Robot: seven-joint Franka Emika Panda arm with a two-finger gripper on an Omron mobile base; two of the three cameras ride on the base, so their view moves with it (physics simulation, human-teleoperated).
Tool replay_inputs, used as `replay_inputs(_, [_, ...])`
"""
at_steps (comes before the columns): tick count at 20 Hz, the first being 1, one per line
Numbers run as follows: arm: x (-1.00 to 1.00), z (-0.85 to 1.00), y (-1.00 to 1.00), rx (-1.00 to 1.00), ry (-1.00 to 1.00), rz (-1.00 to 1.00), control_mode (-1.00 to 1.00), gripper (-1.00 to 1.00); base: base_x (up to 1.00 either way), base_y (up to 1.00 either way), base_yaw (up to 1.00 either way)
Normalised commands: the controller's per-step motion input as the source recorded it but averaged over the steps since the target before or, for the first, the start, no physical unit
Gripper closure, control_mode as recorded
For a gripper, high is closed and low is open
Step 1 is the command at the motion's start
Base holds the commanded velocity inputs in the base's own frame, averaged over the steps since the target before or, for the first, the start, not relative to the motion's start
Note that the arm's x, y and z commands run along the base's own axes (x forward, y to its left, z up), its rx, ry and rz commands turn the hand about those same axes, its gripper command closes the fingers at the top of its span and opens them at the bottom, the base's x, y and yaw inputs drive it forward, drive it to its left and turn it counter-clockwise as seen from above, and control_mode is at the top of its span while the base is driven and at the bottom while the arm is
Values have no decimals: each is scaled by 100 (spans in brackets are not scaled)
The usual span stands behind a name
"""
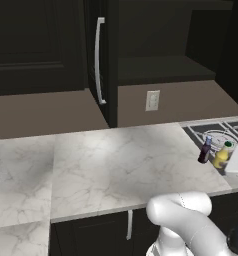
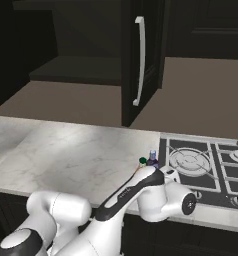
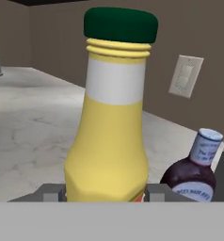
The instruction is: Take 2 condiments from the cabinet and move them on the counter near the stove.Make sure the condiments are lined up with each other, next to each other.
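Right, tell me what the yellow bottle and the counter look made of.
The yellow bottle looks like smooth, matte plastic: even opaque colour, ridged neck, green cap. The counter looks like polished marble, white with grey veins, though it could be an imitation.

no text can be read anywhere. the dark bottle carries a white-blue label with rows of small lettering on its front and on its neck band — too blurred in the hand view to make out a single word. the yellow bottle wears a plain white band below its green cap, with no print showing on it. in the left base view and the right base view both bottles are too small for any lettering to show — no numbers, brands or signs elsewhere.
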Motion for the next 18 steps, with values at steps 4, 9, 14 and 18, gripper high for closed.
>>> replay_inputs(4, [14,-11,0,0,0,-2,-100,100,0,0,0])
replay_inputs(9, [14,-14,0,0,0,-2,-100,100,0,0,0])
replay_inputs(14, [12,-15,-1,0,0,-3,-100,100,0,0,0])
replay_inputs(18, [12,-11,-4,0,0,-3,-100,100,0,0,0])
